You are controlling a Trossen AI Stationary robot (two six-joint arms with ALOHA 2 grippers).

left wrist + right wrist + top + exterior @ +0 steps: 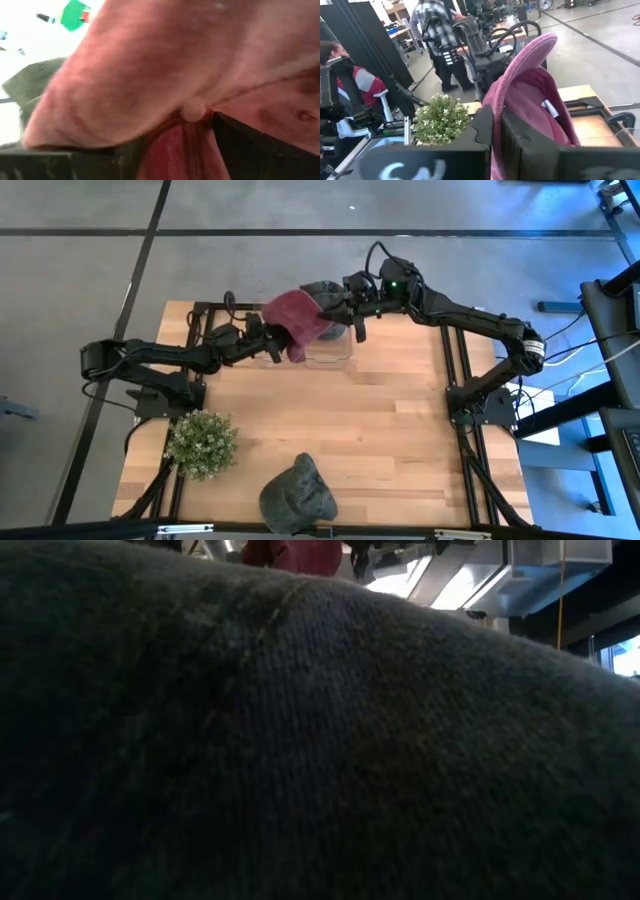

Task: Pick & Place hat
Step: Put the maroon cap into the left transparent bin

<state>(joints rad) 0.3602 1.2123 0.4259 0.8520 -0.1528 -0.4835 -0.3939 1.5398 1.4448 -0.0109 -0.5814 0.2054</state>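
A dark red hat (295,320) hangs between my two grippers at the table's far side, partly over a clear box (332,348). My left gripper (272,345) comes from the left and is closing on the hat's left side; the hat fills the left wrist view (150,65). My right gripper (338,305) comes from the right and is shut on the hat's rim; the right wrist view shows the hat's open inside (530,95) with a white label. In the low view only a lower bit of the hat shows. My left gripper has the hat's cloth (175,145) between its two fingers, close to a small round button (194,109). It comes level from the table's left. The hat itself hides the fingertips, so the layers do not show. The hat is off the table. My right gripper pinches the hat's rim edge (495,117) between its two fingers (480,135), which stand close together. It comes from the table's right side. The hat rises past the fingers with its opening toward the wrist camera, off the table.
A grey hat (320,288) lies just behind the red one. Another grey hat (297,495) lies at the near edge and fills the low view (300,760). A small potted plant (202,442) stands near left. Bare wood (380,430) lies mid-table. People stand in the room beyond (440,35).
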